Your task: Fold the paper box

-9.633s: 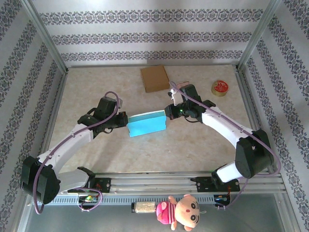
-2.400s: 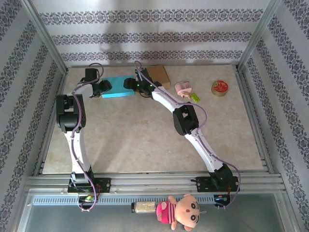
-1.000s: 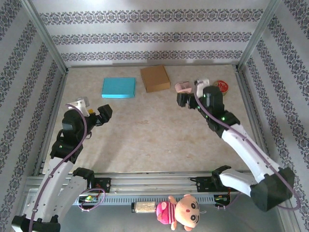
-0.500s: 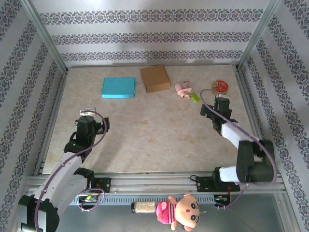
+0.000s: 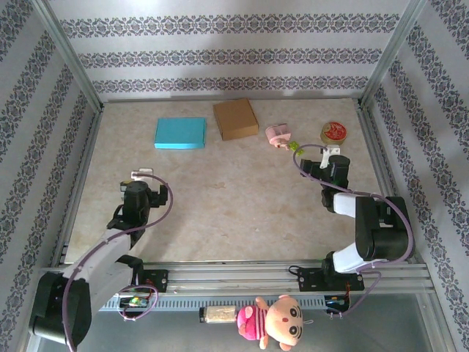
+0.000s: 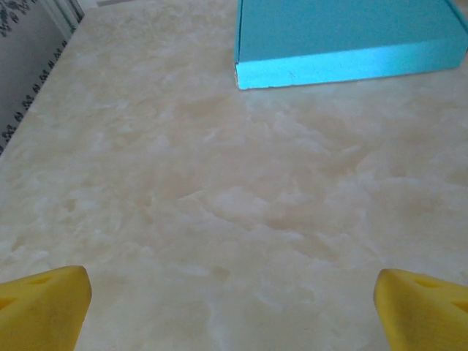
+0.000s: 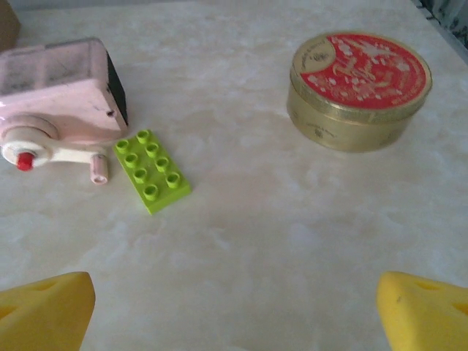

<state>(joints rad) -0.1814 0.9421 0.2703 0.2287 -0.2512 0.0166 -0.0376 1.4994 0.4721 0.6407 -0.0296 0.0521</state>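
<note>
- The blue paper box (image 5: pixel 180 133) lies flat and closed in the upper left of the table (image 5: pixel 234 205) in the top view. It is just left of a brown cardboard box (image 5: pixel 235 119) and well apart from both arms.
- Its squared, lidded shape suggests the folding is done and that it is parked at the far side, out of the way.
- The left pincer (image 6: pixel 234 311) is spread wide, with one yellow tip in each lower corner of its wrist view and only bare table between them. It holds nothing and faces the box from a distance.
- The right pincer (image 7: pixel 234 311) is equally wide apart and empty. It faces a pink hand-crank sharpener (image 7: pixel 62 95), a green toy brick (image 7: pixel 152 170) and a round tin with a red lid (image 7: pixel 357 89), and touches none of them.
- Both arms sit low and folded near the lower half of the top view, which reads as a rest pose rather than a reach.
- In the left wrist view the box is cut off by the top and right edges. Only its near wall and part of its lid show, so it cannot be told whether the far flaps are tucked.
- The pincer fingers are cropped by the bottom edge of each wrist view, leaving only the yellow tips.
- From above, the wrist housings cover the fingers, so the gaps cannot be judged there.
- The brown box's contents and seams cannot be made out.
</note>
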